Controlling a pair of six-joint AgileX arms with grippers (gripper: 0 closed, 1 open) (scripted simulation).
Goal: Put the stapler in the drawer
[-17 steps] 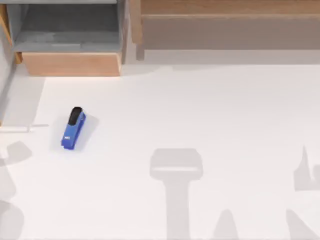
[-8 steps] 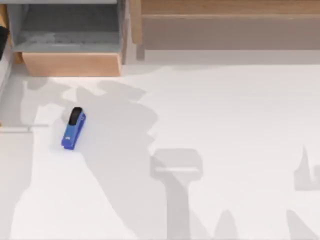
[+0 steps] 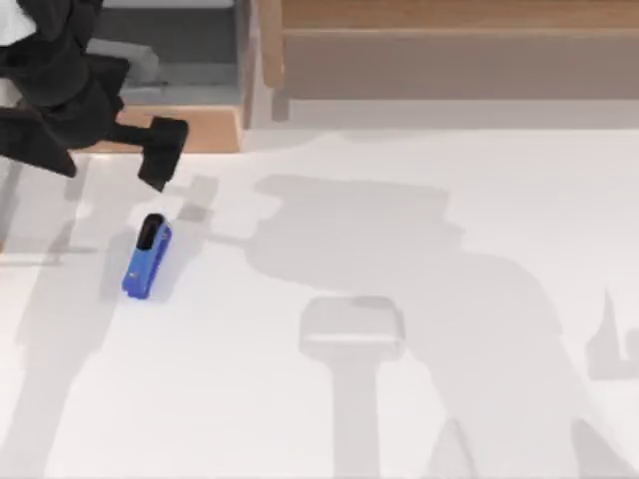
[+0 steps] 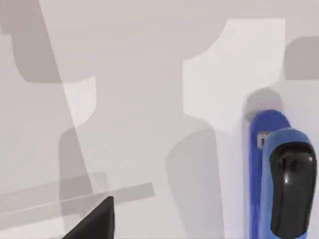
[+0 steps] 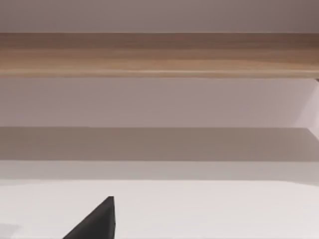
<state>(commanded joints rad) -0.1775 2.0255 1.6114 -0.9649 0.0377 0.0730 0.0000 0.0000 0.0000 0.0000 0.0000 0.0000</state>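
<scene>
The blue stapler [image 3: 147, 257] lies on the white table at the left, its black end pointing toward the drawer; it is also in the left wrist view [image 4: 279, 179]. The drawer [image 3: 200, 130] stands pulled out at the back left, its grey inside partly hidden by my left arm. My left gripper [image 3: 110, 172] hovers open over the drawer's light-wood front, just behind the stapler and not touching it. One of its black fingertips [image 3: 163, 160] reaches toward the stapler's black end. My right arm is parked, and the right wrist view has a black part of my right gripper [image 5: 97, 221].
A long light-wood cabinet [image 3: 449, 50] runs along the back of the table to the right of the drawer; it faces the right wrist camera [image 5: 159, 55]. Arm shadows fall across the white tabletop [image 3: 449, 249].
My left arm has come into the top view from the upper left and now reaches over the drawer's front toward the stapler. The stapler has not moved.
</scene>
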